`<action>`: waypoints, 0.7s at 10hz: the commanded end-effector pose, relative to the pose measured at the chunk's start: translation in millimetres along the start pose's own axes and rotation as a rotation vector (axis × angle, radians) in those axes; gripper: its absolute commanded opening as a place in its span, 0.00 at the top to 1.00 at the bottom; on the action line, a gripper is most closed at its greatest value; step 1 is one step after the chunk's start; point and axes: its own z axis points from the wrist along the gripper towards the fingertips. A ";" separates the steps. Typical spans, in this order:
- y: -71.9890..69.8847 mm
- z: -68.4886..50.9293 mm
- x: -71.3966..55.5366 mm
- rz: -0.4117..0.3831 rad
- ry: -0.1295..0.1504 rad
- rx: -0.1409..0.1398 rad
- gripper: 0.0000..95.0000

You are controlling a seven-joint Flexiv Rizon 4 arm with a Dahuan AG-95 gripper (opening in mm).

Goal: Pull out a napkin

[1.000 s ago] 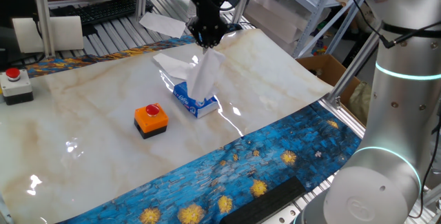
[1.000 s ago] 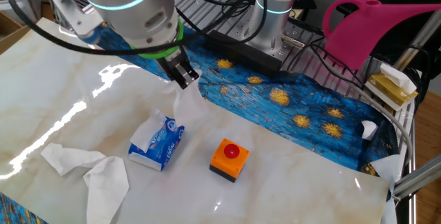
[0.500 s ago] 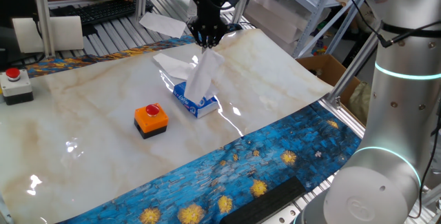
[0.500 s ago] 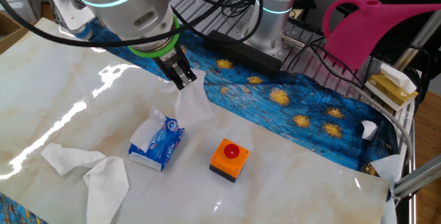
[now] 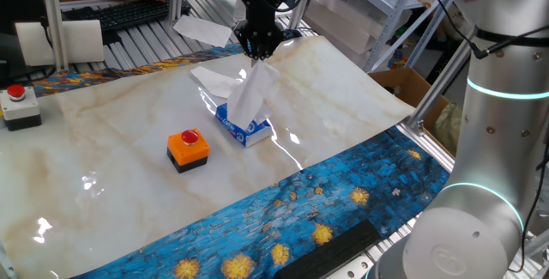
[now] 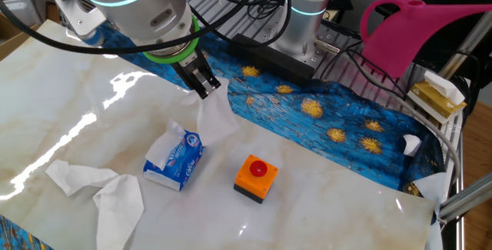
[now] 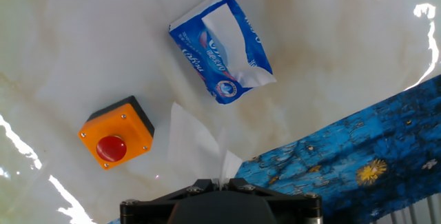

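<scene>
The gripper (image 5: 257, 52) is raised well above the marble-patterned table (image 5: 360, 116) with its fingers pinched tight on the top edge of the napkin (image 5: 250, 95), which hangs down from it as a loose white sheet. In the other fixed view the napkin (image 6: 213, 116) dangles beside the blue tissue pack (image 6: 176, 160), and its lower edge appears clear of the pack's opening, though in the first fixed view the sheet overlaps the pack (image 5: 245, 128) and the gap cannot be confirmed there. The hand view shows the pack (image 7: 222, 48) lying flat with another white tissue poking from its slot, and the orange button box (image 7: 116, 132) sits near it. The pull looks essentially done: the sheet seems free, and what remains is likely only carrying it aside and letting go. Crumpled tissues (image 6: 100, 191) lie on the table near the pack.
</scene>
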 end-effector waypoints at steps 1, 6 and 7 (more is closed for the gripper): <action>0.3 0.4 0.3 -0.001 0.001 -0.002 1.00; 0.9 1.1 1.2 0.003 0.002 -0.003 1.00; 1.0 1.3 1.4 0.007 0.002 -0.004 1.00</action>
